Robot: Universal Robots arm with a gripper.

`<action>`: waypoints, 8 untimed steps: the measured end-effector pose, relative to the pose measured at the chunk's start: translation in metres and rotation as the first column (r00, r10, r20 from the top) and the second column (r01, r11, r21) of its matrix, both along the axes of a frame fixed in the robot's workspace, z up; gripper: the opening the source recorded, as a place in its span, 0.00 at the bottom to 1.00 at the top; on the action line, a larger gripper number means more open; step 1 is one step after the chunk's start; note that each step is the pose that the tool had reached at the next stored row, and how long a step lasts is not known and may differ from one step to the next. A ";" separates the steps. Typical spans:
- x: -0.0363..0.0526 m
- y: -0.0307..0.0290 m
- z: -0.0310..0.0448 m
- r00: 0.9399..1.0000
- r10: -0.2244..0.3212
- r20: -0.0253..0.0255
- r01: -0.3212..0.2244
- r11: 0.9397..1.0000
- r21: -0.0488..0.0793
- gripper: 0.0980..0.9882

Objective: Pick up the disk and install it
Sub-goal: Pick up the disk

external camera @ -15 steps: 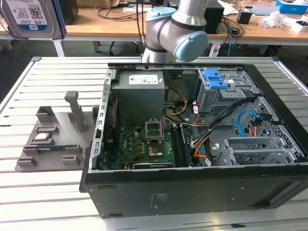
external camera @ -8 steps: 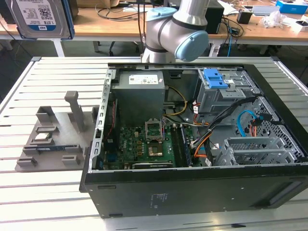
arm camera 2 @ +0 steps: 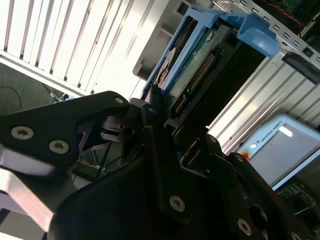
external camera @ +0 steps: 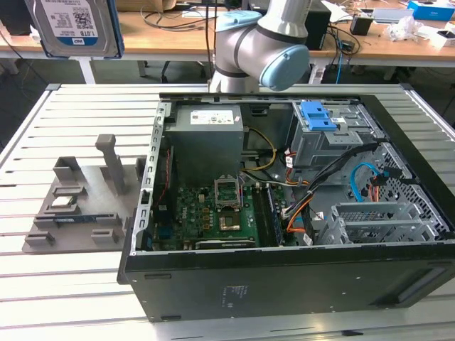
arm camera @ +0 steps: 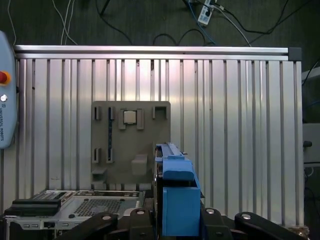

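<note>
The disk [external camera: 75, 27], silver with a white-and-blue label and a blue frame, hangs high at the exterior view's top left, well above the table. In the second wrist view my gripper [arm camera 2: 160, 107] is shut on the disk [arm camera 2: 200, 65], its black fingers [arm camera 2: 152, 145] clamped on the blue-framed end. The first wrist view looks down the disk's blue edge [arm camera: 177, 195], which sits over the grey fixture tray [arm camera: 131, 142] with my gripper [arm camera: 172, 220] behind it.
The open computer case [external camera: 284, 213] lies on the slatted table, with a blue-latched drive cage [external camera: 318, 116] at its far right. The grey fixture tray [external camera: 71, 206] to the case's left holds a square chip [external camera: 62, 201]. A pendant [arm camera: 5, 100] lies off the table's edge.
</note>
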State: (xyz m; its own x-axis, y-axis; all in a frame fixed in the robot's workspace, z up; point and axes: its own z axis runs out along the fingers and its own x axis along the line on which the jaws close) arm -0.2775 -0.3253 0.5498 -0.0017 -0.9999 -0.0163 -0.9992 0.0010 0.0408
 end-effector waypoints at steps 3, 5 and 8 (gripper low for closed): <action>0.0080 0.0001 0.0000 1.000 0.000 0.000 0.000 1.000 0.000 0.30; 0.0116 0.0001 0.0000 1.000 0.000 0.000 0.000 1.000 0.000 0.30; 0.0185 0.0001 -0.0003 1.000 0.000 0.000 0.000 1.000 0.000 0.30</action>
